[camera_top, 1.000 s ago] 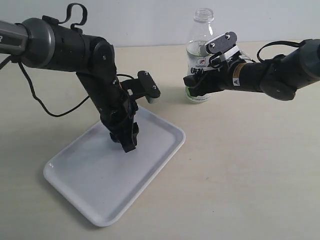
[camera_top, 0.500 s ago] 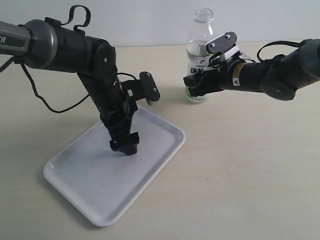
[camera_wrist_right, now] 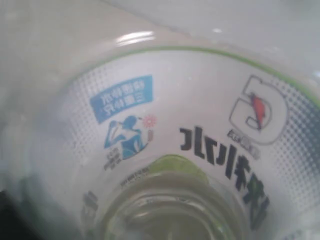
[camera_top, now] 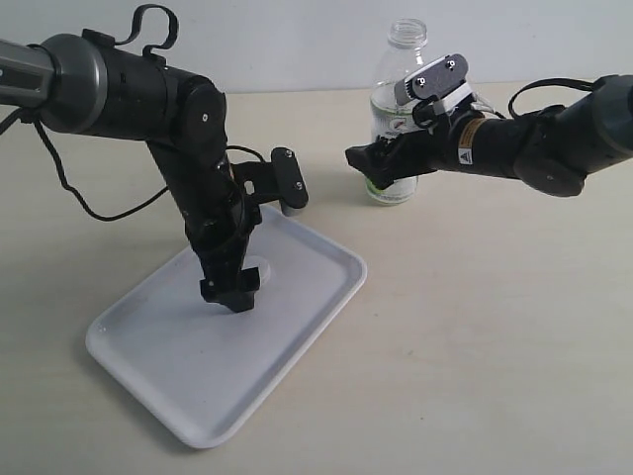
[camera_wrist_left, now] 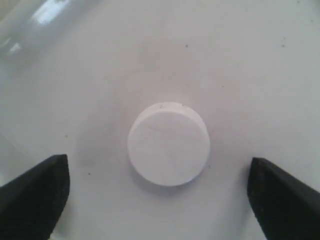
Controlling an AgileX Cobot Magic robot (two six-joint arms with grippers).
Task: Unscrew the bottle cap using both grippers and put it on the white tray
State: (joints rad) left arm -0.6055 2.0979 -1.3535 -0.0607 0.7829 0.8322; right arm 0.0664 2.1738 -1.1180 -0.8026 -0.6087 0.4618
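The small white bottle cap [camera_wrist_left: 168, 144] lies flat on the white tray [camera_wrist_left: 260, 55], free of both jaws. My left gripper [camera_wrist_left: 158, 175] hangs open just over it, one black fingertip on each side. In the exterior view the cap [camera_top: 256, 271] shows beside that gripper [camera_top: 229, 294] on the tray [camera_top: 188, 396]. The clear bottle [camera_top: 401, 61] stands upright and uncapped on the table behind the tray. My right gripper [camera_top: 368, 166] reaches round its lower body, jaws loose. The label [camera_wrist_right: 200, 125] fills the right wrist view and a black jaw tip shows at its lower left corner.
The left arm's black cable [camera_top: 94, 213] loops over the beige table [camera_top: 495, 327] behind the tray. The tray's near corner [camera_top: 198, 440] points toward the front edge. A pale wall rises behind the bottle.
My left gripper shifted slightly over the tray and opened, leaving the cap lying there. My right gripper's fingers slid leftward past the bottle, which stayed put.
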